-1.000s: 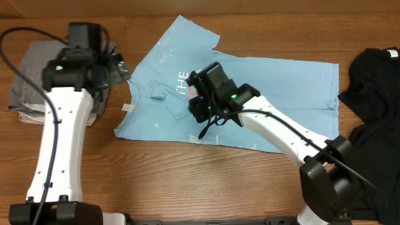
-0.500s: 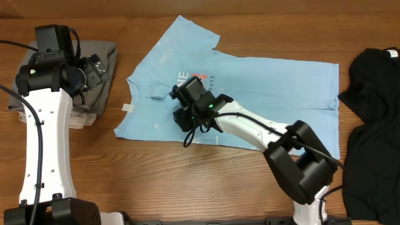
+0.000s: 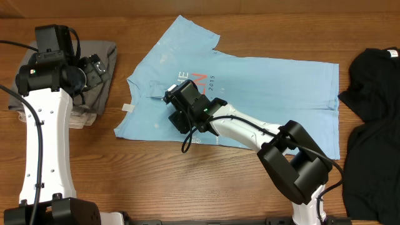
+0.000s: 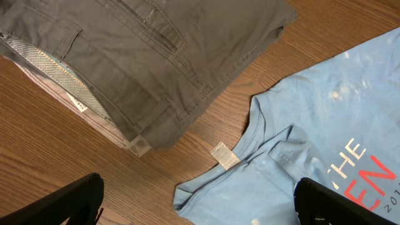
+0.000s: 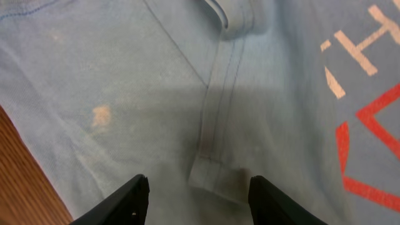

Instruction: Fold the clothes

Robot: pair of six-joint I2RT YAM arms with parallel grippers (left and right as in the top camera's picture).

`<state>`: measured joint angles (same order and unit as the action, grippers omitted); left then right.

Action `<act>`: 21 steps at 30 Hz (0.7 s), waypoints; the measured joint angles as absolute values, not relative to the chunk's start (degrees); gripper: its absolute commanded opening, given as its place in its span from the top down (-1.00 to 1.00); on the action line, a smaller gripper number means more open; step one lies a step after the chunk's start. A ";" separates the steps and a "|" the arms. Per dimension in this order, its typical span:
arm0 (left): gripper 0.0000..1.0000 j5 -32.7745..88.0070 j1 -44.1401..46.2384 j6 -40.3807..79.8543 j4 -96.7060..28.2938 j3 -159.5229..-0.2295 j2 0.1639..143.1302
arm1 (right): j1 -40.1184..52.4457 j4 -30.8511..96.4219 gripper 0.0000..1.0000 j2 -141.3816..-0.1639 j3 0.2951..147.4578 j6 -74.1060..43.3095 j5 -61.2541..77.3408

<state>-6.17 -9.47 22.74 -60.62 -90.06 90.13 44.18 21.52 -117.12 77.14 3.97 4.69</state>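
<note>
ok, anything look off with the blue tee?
Light blue cotton T-shirt lies skewed on the table. One sleeve is folded in over the chest, its white neck label sticks out onto the wood, and pale blotches mark the fabric.

Count, tabletop:
- Light blue T-shirt (image 3: 275,87): 1, carrying 1 white neck label (image 4: 223,155).
- Folded pile at left: grey trousers (image 4: 156,50) on top, 1. A lighter folded piece (image 4: 56,72) lies under them, at least 1; the layers cannot be separated by eye.
- Black clothing (image 3: 375,75) at the right edge: 1 or 2 pieces, cannot tell.
- Robot arms: 2, the left arm (image 3: 47,125) and the right arm (image 3: 250,128).
- Wooden table (image 3: 156,181): 1.
</note>
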 measured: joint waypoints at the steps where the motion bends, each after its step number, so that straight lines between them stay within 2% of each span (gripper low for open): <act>1: -1.00 -6.17 -9.47 22.74 -60.62 -90.06 90.13 | 44.36 21.12 -0.11 -117.19 77.14 4.80 4.08; 8: -1.00 -6.17 -9.47 22.76 -60.62 -90.04 90.13 | 45.47 18.92 -0.07 -118.04 77.14 9.37 0.56; 12: -1.00 -6.17 -9.47 22.74 -60.62 -90.06 90.13 | 45.50 18.02 0.25 -118.04 77.14 10.68 -0.82; 13: -1.00 -6.17 -9.47 22.74 -60.62 -90.06 90.13 | 45.52 18.02 0.27 -118.04 77.14 10.68 -0.99; 20: -1.00 -6.20 -9.47 22.74 -60.62 -90.04 90.13 | 45.52 17.93 0.24 -118.10 77.14 10.76 -1.56; 21: -1.00 -6.20 -9.47 22.74 -60.62 -90.04 90.13 | 45.52 17.85 0.18 -118.19 77.14 10.79 -1.56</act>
